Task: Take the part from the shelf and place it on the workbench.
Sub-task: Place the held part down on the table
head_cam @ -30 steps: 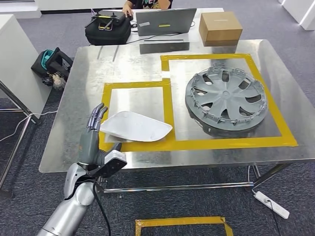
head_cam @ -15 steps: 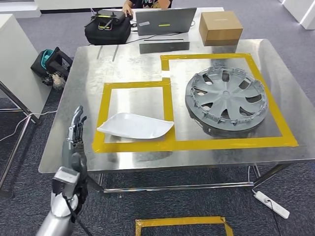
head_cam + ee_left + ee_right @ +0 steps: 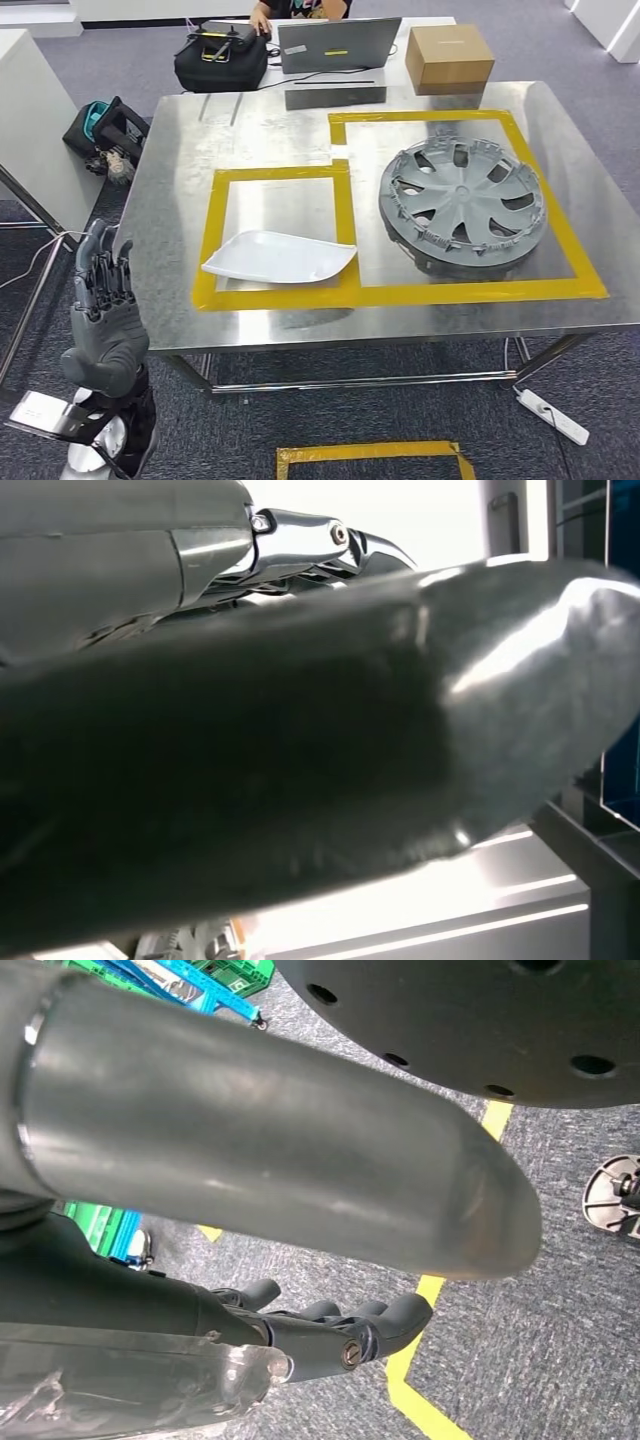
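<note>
one white part [image 3: 278,257] (flat), one hubcap [image 3: 462,200], one box [image 3: 448,54].

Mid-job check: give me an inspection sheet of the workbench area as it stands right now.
Surface: metal workbench marked with yellow tape frames.
Job's things: white part lies in the smaller frame, its edge overlapping the tape; grey hubcap lies in the larger frame.
Clutter: cardboard box, laptop, black bag on the table behind.
Robot hands: left robot hand beside the bench, empty, fingers apart; right robot hand empty, fingers loosely extended.
Cables: power strip on the floor.
Surroundings: grey carpet, a person behind the laptop.
</note>
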Tool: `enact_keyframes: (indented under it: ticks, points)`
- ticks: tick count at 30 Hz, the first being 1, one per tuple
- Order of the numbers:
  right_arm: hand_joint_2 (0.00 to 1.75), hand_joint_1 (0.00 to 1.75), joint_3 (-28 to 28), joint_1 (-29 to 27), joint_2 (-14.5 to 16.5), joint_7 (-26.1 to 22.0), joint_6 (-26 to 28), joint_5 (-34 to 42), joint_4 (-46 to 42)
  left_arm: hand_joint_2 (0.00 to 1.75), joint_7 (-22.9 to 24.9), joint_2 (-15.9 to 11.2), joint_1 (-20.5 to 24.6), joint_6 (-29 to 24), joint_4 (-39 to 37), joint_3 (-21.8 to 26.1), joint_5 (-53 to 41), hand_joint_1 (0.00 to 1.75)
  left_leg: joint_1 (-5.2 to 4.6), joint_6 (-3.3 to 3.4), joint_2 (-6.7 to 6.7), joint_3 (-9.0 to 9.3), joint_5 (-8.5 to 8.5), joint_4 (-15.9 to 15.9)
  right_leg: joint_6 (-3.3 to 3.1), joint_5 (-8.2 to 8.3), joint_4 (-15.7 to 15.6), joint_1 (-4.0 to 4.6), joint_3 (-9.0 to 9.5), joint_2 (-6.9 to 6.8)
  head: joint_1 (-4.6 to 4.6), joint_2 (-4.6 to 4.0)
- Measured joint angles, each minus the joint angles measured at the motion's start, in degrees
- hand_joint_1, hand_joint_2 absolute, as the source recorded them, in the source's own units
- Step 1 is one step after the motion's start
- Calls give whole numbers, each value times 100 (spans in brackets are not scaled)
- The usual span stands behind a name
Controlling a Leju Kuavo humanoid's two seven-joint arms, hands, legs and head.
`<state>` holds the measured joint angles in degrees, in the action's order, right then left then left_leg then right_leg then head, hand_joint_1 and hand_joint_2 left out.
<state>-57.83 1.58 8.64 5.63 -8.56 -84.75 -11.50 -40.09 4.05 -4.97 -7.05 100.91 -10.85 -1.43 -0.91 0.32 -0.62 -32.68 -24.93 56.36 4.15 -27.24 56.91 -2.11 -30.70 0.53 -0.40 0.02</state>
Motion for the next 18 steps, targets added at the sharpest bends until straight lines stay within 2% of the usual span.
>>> enact_keyframes:
  ticks: [2, 4, 5, 7, 8, 9, 10, 11, 13, 14, 15, 18]
  points:
    - [0, 0, -7, 6, 5, 2, -2, 1, 0, 0, -1, 5, -3, -18, 31, 9, -43, 0, 8, 56, 5, 18, 31, -41, 46, 2, -23, -10, 7, 0, -1, 0]
    - [0, 0, -22, 14, 6, 7, -5, 1, 0, 0, -5, 20, -1, -28, 67, 10, -64, 0, 46, 111, 19, 56, 84, -130, 66, -131, 126, 11, -67, -11, 12, 1]
    - [0, 0, -30, 18, 5, 9, -7, 1, 0, 0, -8, 28, -4, -28, 76, 11, -67, 0, 66, 127, 27, 72, 102, -163, 63, -289, 376, 23, -186, -16, 27, 1]
    - [0, 0, -43, 17, 5, 15, -10, 1, 0, 0, -11, 37, -16, -27, 79, 14, -70, 0, 66, 137, 33, 70, 104, -165, 60, -648, 1135, 41, -534, -18, 47, 1]
    - [0, 0, -46, 14, 5, 19, -14, 1, 0, 0, -11, 38, -23, -27, 79, 14, -70, 0, 65, 137, 34, 68, 103, -161, 65, -734, 1442, 44, -681, -18, 50, 1]
    - [0, 0, -48, 10, 5, 23, -17, 1, 0, 0, -11, 38, -25, -27, 79, 14, -71, 0, 66, 136, 35, 67, 102, -155, 70, -709, 1564, 45, -743, -19, 50, 1]
    - [0, 0, -49, 8, 5, 27, -21, 1, 0, 0, -11, 39, -26, -27, 79, 14, -71, 0, 72, 129, 33, 67, 100, -145, 75, -571, 1452, 44, -691, -20, 51, 1]
    - [0, 0, -50, 9, 5, 28, -25, 1, 0, 0, -11, 39, -26, -27, 79, 14, -70, 0, 81, 114, 31, 67, 93, -129, 81, -366, 1133, 40, -531, -22, 51, 1]
    - [0, 0, -51, 28, 7, 30, -25, 1, 0, 0, -11, 39, -25, -27, 79, 16, -69, 0, 87, 48, 23, 50, 71, -76, 81, -84, 411, 42, -135, -10, 56, 0]
    - [0, 0, -51, 37, 7, 30, -25, 1, 0, 0, -11, 40, -24, -27, 79, 16, -69, 0, 81, 11, 19, 40, 66, -44, 57, -35, 200, 45, -15, 0, 57, 0]
    - [0, 0, -50, 45, 8, 30, -26, 1, 0, 0, -11, 42, -22, -27, 79, 17, -69, 0, 73, -25, 14, 27, 71, -19, 20, -41, 130, 53, 26, 14, 54, 0]
    - [0, 0, -52, 44, 7, 40, -27, 1, 0, 0, -11, 43, -20, -36, 79, 16, -69, 0, 88, -115, 11, -26, 62, 43, -126, -5, 149, 67, -46, 19, 32, 0]
